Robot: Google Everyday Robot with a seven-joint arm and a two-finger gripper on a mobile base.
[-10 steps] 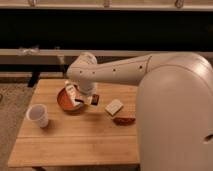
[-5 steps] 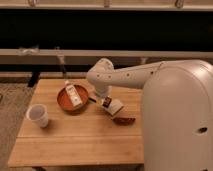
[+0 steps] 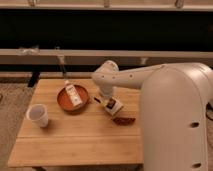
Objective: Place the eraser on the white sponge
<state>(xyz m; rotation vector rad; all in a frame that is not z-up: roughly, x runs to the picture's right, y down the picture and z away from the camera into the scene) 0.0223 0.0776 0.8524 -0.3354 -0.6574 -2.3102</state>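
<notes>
The white sponge (image 3: 115, 107) lies on the wooden table (image 3: 75, 142), right of the middle. A small dark bar, the eraser (image 3: 110, 104), shows over the sponge's far-left part, directly under the gripper. My gripper (image 3: 106, 99) hangs down from the white arm (image 3: 130, 77) and is at the eraser, over the sponge's left edge. Whether the eraser rests on the sponge or is held just above it cannot be told. A dark patch left of the gripper is part of it.
A reddish-brown bowl (image 3: 64, 101) with a narrow white bottle lying in it stands left of the gripper. A white paper cup (image 3: 38, 115) is at the table's left. A small reddish-brown flat piece (image 3: 124, 120) lies just in front of the sponge. My white body fills the right side.
The arm has swung right, from the bowl's right rim to the sponge. The dark bar now shows at the sponge instead of beside the bowl.
</notes>
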